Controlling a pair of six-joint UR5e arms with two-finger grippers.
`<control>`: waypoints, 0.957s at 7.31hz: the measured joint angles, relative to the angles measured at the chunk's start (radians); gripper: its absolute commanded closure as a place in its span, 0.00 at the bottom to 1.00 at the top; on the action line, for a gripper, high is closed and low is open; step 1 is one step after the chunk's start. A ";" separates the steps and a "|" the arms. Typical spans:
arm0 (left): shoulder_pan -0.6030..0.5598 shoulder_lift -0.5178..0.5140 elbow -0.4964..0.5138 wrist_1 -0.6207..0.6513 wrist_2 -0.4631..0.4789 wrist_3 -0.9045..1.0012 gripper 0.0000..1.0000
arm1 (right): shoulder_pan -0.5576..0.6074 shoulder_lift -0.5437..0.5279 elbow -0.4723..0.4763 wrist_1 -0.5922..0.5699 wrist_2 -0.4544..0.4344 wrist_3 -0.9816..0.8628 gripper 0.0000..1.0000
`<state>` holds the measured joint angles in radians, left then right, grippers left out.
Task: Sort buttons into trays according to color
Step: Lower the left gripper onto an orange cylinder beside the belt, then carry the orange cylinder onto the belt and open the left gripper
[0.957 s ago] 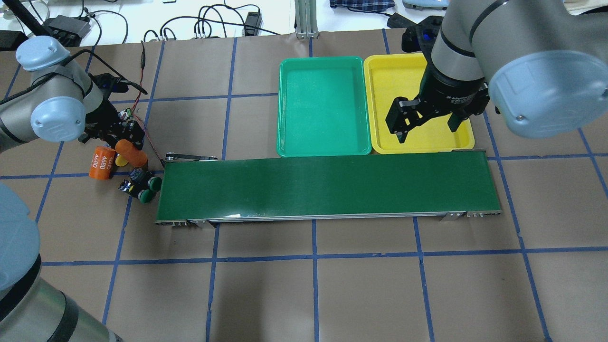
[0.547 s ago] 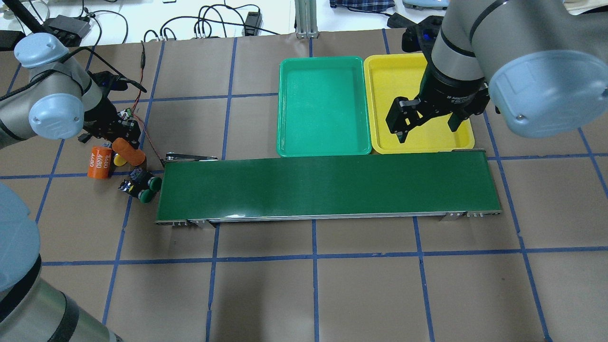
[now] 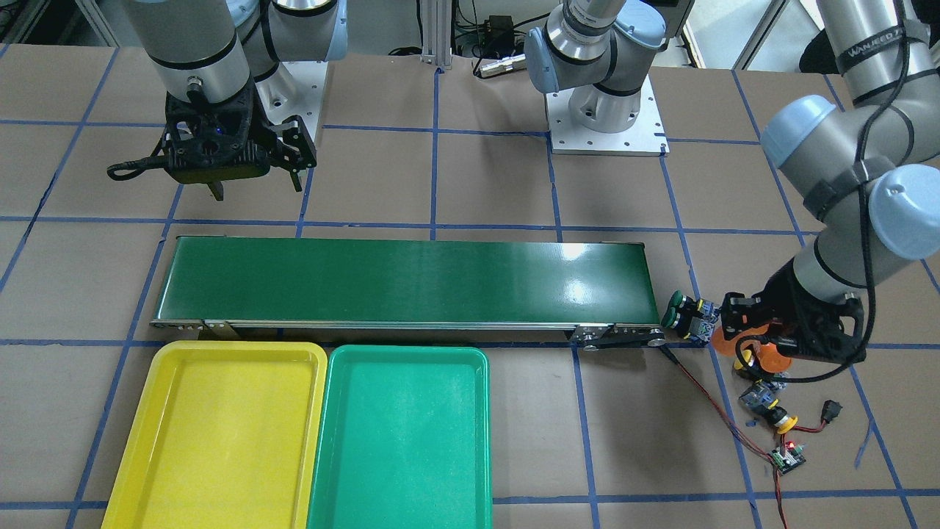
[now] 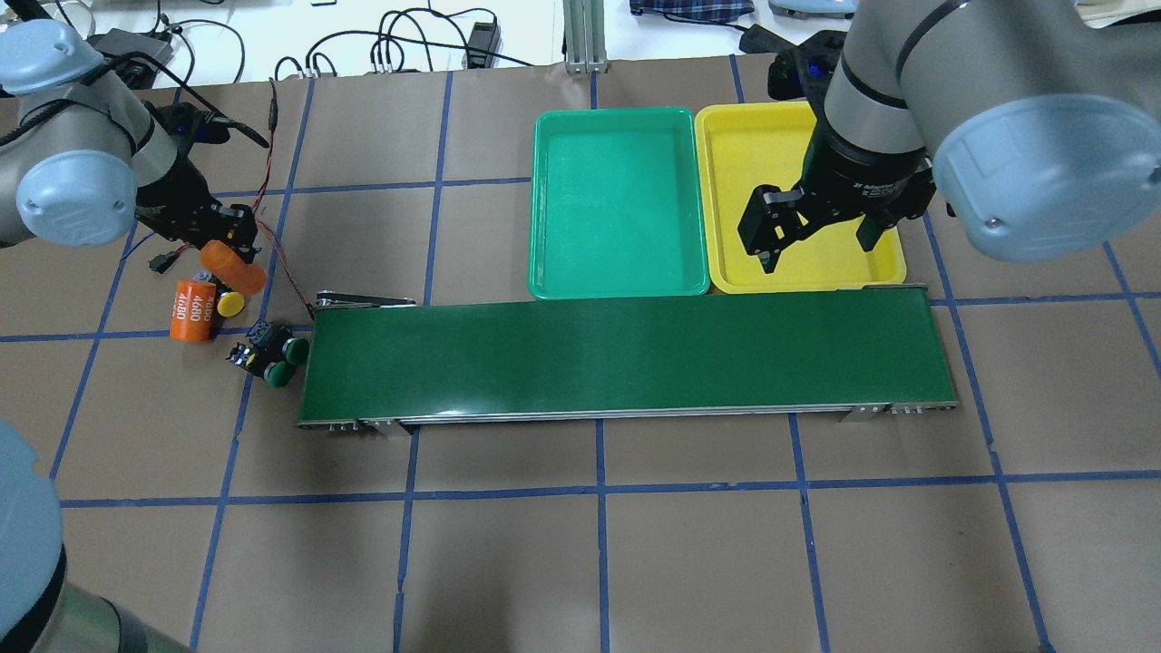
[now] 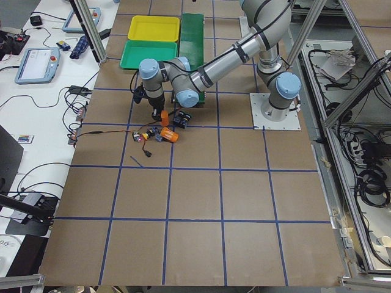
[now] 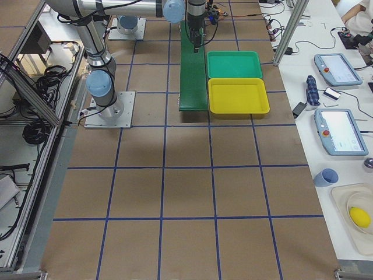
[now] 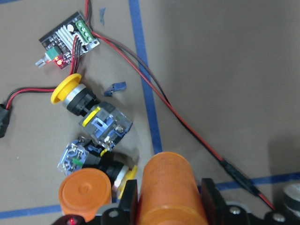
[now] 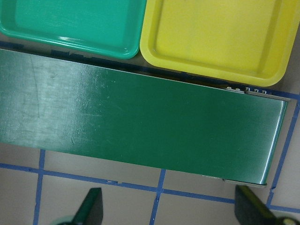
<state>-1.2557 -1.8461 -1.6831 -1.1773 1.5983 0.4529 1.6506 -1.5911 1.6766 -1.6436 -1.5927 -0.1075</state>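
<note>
Table (image 4: 599, 562): cylinder (image 7: 166, 171) in left end effector (image 7: 168, 199) half-hides yellow button (image 7: 101, 164).

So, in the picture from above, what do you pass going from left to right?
labelled orange can → two green buttons → green tray → yellow tray

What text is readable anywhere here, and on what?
"4680", printed twice, on the orange cylinder lying free.
Lettering on the body of the right gripper: too small to read.
Lettering on the left arm: too blurred to read.
</note>
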 measured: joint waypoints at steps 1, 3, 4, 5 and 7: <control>-0.057 0.071 -0.033 -0.037 -0.001 -0.061 1.00 | -0.001 0.000 0.000 0.000 -0.006 -0.002 0.00; -0.158 0.145 -0.108 -0.049 -0.003 -0.146 1.00 | -0.002 0.000 0.000 0.001 -0.011 -0.003 0.00; -0.181 0.158 -0.139 -0.050 -0.002 -0.171 1.00 | -0.003 0.000 0.000 0.001 -0.012 -0.003 0.00; -0.189 0.163 -0.163 -0.048 0.001 -0.178 1.00 | -0.003 0.000 0.000 0.001 -0.012 -0.003 0.00; -0.192 0.153 -0.197 -0.041 0.002 -0.186 1.00 | -0.003 0.000 0.000 0.001 -0.012 -0.003 0.00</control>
<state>-1.4476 -1.6934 -1.8803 -1.2183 1.6006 0.2671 1.6475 -1.5907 1.6766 -1.6429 -1.6046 -0.1104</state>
